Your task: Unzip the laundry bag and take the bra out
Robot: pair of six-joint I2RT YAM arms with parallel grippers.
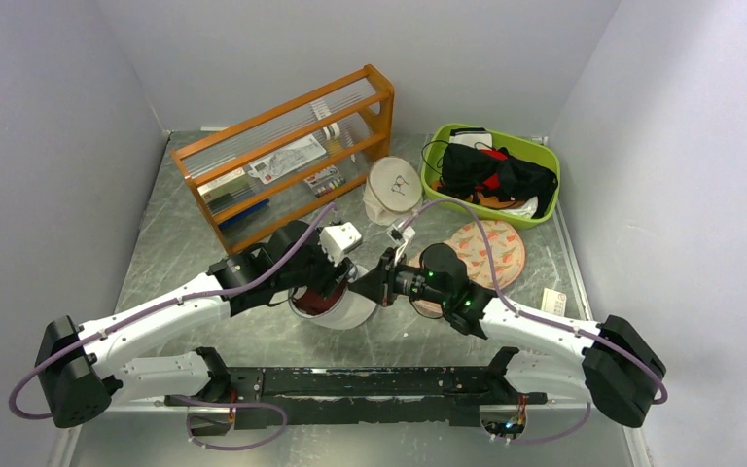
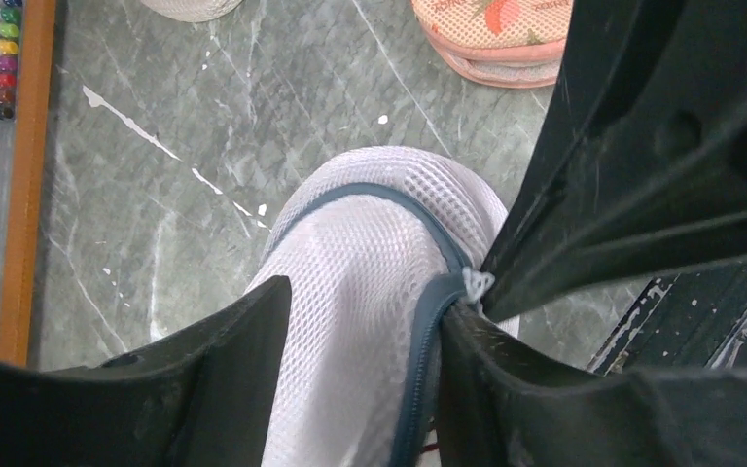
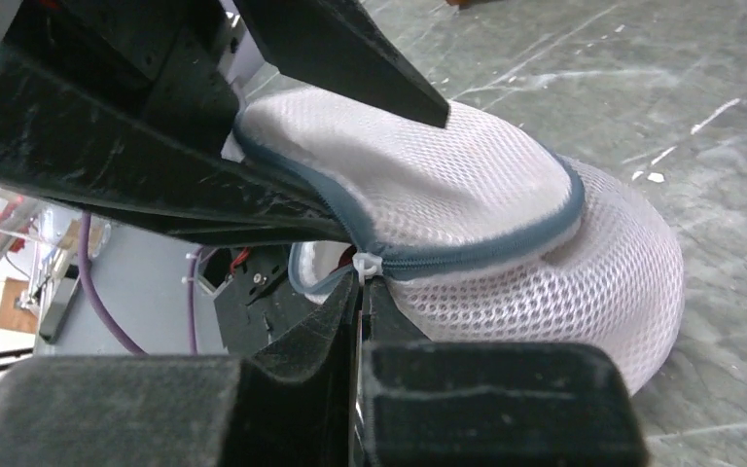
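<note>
We are pinching the white zip pull (image 3: pixel 367 265) tight in our right pincer (image 3: pixel 362 297), while our left pincer (image 2: pixel 365 326) is closing on the laundry bag's lid just beside it. The bag is gaping only partway open, and the bra (image 1: pixel 317 304) is lying inside below, not yet removed.

In the top view the laundry bag (image 1: pixel 336 311) lies on the table (image 1: pixel 185 243) at the centre. A rack (image 1: pixel 287 156) stands toward the upper left, a pouch (image 1: pixel 394 190) just right of it, a basket (image 1: pixel 512 143) at the upper right, and a pad (image 1: pixel 496 253) below the basket.
</note>
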